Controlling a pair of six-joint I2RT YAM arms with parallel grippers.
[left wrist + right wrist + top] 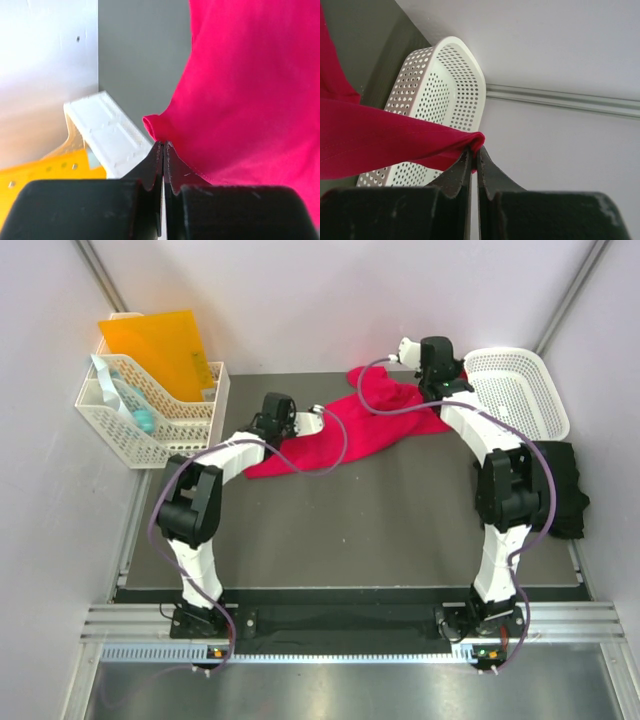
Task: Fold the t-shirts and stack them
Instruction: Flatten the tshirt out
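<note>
Pinkish-red t-shirt (350, 430) stretches over the desk's (350, 530) far half, its long axis running near-left to far-right. Both arms reach forward, the left gripper (163, 145) clenched on its left edge and the right gripper (474, 150) clenched on the end near the basket (520, 390).

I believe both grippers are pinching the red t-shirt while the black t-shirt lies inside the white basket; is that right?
Not quite: the black t-shirt lies outside the white basket, as the top external view shows. The left gripper and right gripper do pinch the red t-shirt.
</note>
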